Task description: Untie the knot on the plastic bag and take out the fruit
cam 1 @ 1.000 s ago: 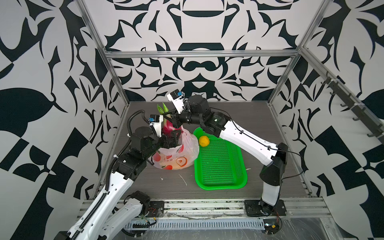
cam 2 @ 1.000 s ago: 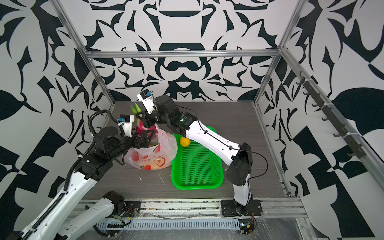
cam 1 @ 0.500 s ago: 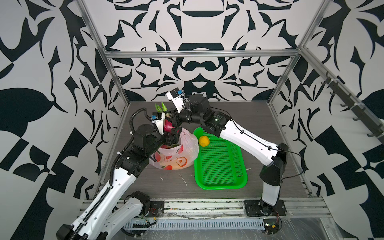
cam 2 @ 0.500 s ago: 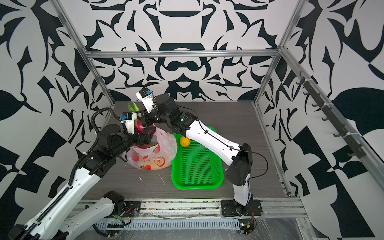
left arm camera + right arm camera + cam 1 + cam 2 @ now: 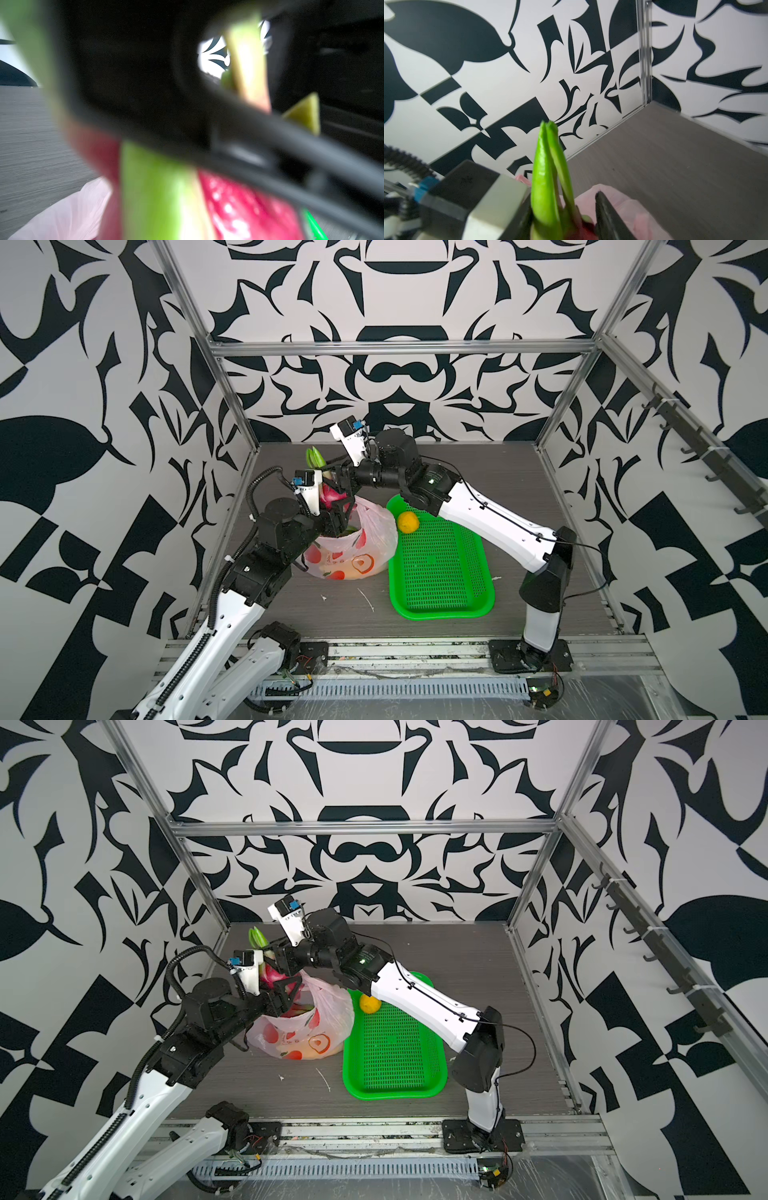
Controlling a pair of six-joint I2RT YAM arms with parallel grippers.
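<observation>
The pale-pink plastic bag (image 5: pixel 368 547) (image 5: pixel 322 1029) sits on the table with its mouth open; no knot shows. Over the mouth a magenta dragon fruit (image 5: pixel 329 495) (image 5: pixel 269 974) stands upright with its green scales (image 5: pixel 546 176) pointing up. My left gripper (image 5: pixel 337 512) is shut on the fruit's red body, which fills the blurred left wrist view (image 5: pixel 239 207). My right gripper (image 5: pixel 338 477) is open around the green scales, and one of its fingers (image 5: pixel 608 216) stands clear of them. A small round yellow fruit (image 5: pixel 407 522) (image 5: pixel 369 1004) lies in the green basket.
The green perforated basket (image 5: pixel 440 576) (image 5: pixel 390 1056) lies just right of the bag, under the right arm. A few white scraps (image 5: pixel 368 599) lie on the table in front of the bag. The left wall and back-left corner are close behind the fruit.
My left gripper has come up to the dragon fruit and closed on it. My right gripper, earlier shut on the green scales, has opened.
</observation>
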